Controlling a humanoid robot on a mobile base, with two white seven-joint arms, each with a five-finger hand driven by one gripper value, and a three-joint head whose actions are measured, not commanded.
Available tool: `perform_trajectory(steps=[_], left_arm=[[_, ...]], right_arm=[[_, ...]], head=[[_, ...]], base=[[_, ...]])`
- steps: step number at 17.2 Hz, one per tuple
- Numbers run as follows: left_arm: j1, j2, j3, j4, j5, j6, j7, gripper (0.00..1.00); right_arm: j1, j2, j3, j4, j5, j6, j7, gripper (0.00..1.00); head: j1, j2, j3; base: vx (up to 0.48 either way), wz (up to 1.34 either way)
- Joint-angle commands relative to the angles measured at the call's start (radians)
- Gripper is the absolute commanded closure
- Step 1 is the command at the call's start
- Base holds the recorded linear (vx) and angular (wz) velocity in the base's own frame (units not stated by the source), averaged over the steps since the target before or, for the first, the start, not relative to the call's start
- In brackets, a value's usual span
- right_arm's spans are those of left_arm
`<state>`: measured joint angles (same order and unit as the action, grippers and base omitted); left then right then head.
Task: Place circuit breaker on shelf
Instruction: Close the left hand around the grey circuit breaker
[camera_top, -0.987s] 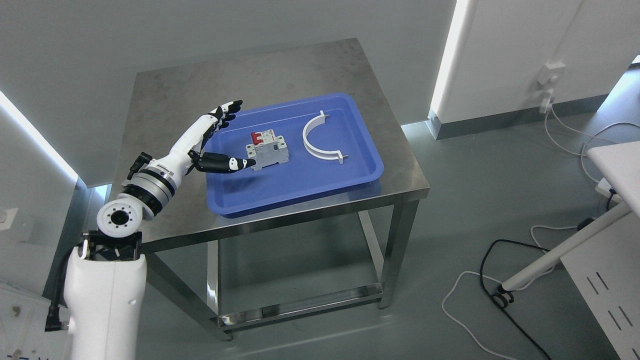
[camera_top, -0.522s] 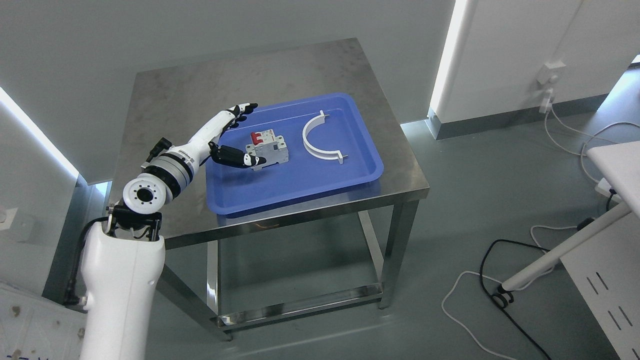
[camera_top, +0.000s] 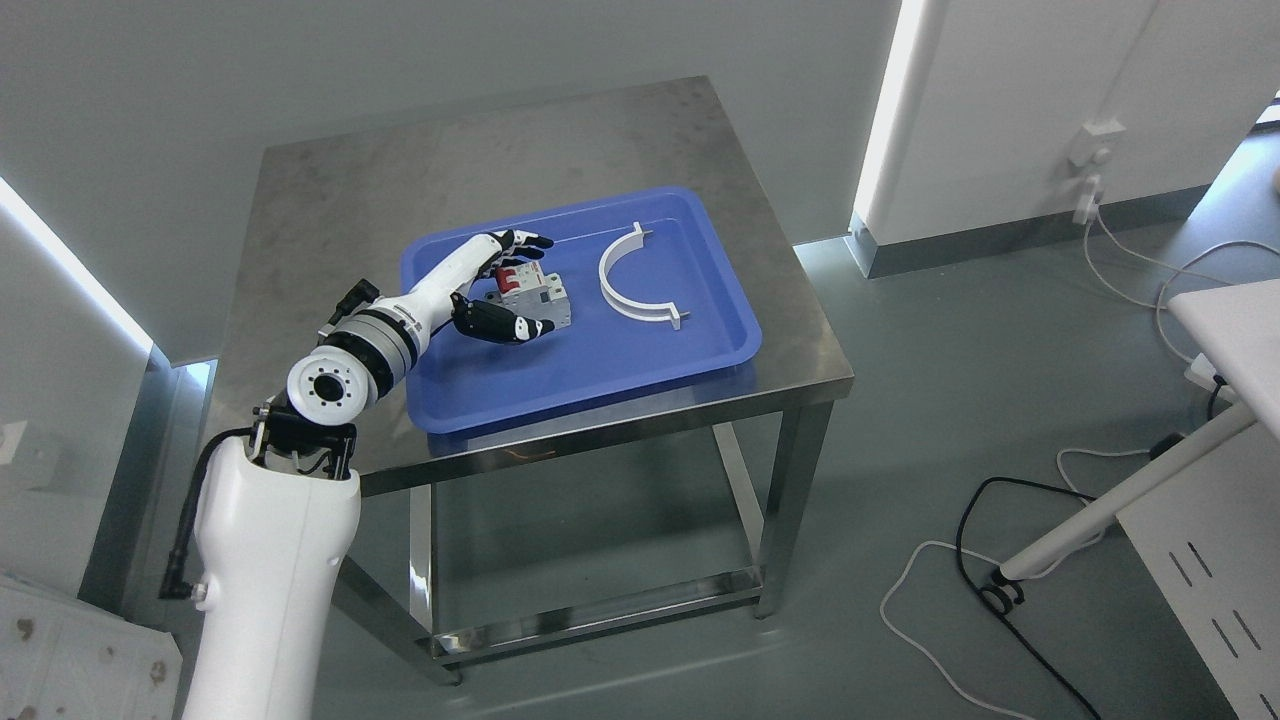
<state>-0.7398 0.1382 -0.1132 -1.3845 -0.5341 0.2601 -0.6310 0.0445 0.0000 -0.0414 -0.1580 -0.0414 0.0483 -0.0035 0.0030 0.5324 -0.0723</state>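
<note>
Here, one circuit breaker (camera_top: 531, 293) and one white curved clamp (camera_top: 628, 288) in one blue tray (camera_top: 600, 370), left hand (camera_top: 497, 290) spread around the breaker.

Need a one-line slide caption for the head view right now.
Left hand straddles the circuit breaker in the blue tray, fingers open, beside a white curved bracket.

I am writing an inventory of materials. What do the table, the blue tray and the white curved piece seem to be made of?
The table looks like brushed stainless steel: grey, dull sheen, mirror-like legs. The blue tray seems moulded plastic: even colour, rounded raised rim, soft gloss. The white curved piece is probably plastic too: uniform matt white, thin half-ring with small end tabs; painted metal cannot be excluded.
</note>
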Motion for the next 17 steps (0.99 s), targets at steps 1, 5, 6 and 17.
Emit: perform_trajectory(steps=[1,5,6,17], left_arm=[[0.000,-0.019,0.016,0.039,-0.012,-0.001,-0.001,0.43],[0.013,-0.023,0.070,0.039,-0.007,-0.008,-0.001,0.60],[0.013,-0.023,0.076,0.039,-0.006,-0.015,-0.001,0.62],[0.017,-0.121,0.296,-0.028,0.233,-0.318,0.277,0.81]], right_arm=[[0.000,-0.017,0.000,0.000,0.000,-0.001,0.000,0.00],[0.000,-0.017,0.000,0.000,0.000,-0.001,0.000,0.00],[0.000,-0.017,0.000,0.000,0.000,-0.001,0.000,0.00],[0.000,-0.017,0.000,0.000,0.000,-0.001,0.000,0.00]], head=[[0.0000,0.000,0.000],[0.0000,0.000,0.000],[0.0000,0.000,0.000],[0.0000,0.000,0.000]], base=[[0.009,-0.02],[0.000,0.00],[0.002,-0.02],[0.000,0.00]])
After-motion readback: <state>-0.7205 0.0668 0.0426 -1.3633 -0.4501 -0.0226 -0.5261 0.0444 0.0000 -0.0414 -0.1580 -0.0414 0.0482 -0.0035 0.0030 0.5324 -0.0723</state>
